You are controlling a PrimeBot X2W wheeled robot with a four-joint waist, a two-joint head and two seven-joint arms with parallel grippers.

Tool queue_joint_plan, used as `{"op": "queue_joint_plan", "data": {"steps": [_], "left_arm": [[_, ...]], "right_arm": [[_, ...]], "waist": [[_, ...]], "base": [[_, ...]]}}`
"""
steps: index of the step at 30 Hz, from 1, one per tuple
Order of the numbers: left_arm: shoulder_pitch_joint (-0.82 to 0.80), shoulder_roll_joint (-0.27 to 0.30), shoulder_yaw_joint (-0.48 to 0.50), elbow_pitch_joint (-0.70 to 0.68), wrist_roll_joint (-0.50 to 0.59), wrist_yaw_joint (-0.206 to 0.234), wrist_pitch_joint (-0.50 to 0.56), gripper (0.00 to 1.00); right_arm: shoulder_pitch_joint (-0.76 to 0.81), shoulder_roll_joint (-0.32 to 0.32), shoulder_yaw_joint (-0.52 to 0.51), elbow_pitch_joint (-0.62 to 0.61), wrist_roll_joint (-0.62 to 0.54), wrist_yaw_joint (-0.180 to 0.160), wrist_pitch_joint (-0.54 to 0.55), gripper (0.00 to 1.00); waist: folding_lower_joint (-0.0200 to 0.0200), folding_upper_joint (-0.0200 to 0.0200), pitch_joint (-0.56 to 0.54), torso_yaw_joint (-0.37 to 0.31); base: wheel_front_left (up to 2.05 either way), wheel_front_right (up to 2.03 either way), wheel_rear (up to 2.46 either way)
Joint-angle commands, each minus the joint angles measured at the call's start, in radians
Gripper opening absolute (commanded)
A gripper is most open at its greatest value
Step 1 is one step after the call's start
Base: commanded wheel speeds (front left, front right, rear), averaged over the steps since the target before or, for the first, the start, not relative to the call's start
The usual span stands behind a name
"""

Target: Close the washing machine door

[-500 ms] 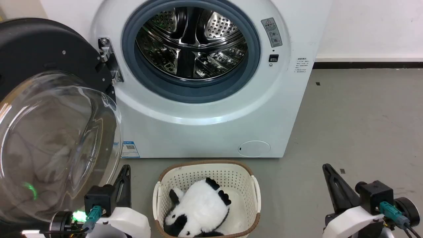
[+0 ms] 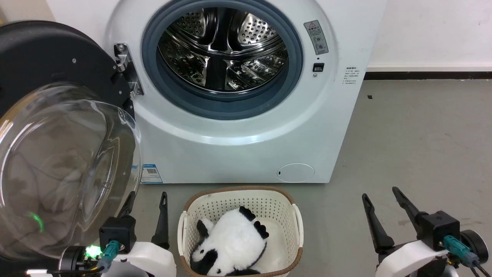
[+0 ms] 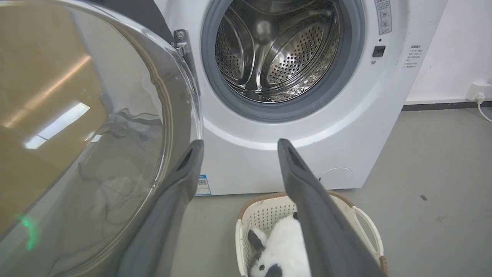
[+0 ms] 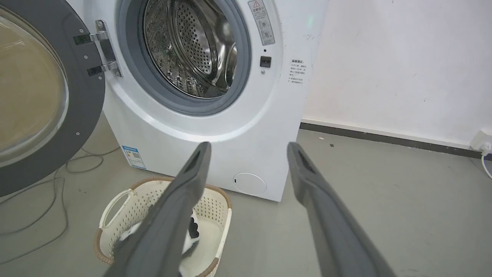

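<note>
The washing machine door [image 2: 46, 57] stands swung wide open at the left, hinged at the left edge of the porthole, with its glass bowl bulging toward the near side. The bowl's rim lies just beside the left finger of the left gripper [image 2: 147, 197], whose jaws are spread apart. Whether rim and finger touch cannot be told. The right gripper [image 2: 379, 193], jaws also spread, sits well apart at the near right. There is one door, one washing machine [image 2: 246, 146], two grippers, one basket [image 2: 230, 204] just before the machine, and one plush panda [image 2: 230, 238] inside it.
</note>
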Motion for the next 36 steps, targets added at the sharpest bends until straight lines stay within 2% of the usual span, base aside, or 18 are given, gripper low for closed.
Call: {"op": "queue_joint_plan", "data": {"steps": [1, 13, 36], "left_arm": [[0.003, 0.0, -0.001, 0.001, -0.007, 0.002, -0.013, 1.0], [0.007, 0.0, -0.004, 0.002, -0.012, 0.003, -0.036, 1.0], [0.02, 0.0, -0.008, -0.002, -0.022, 0.004, -0.084, 1.0]], "right_arm": [[0.004, 0.0, -0.001, 0.0, 0.012, 0.0, -0.012, 1.0], [0.01, 0.001, 0.008, 0.0, 0.036, 0.0, -0.035, 1.0], [0.021, 0.001, 0.034, 0.001, 0.079, 0.0, -0.083, 1.0]], "waist": [[0.0, 0.0, 0.0, 0.001], [0.0, 0.0, -0.002, 0.024], [0.0, 0.0, -0.009, 0.129]], "base": [[0.0, 0.0, 0.0], [0.0, 0.0, 0.0], [0.0, 0.0, 0.0]]}}
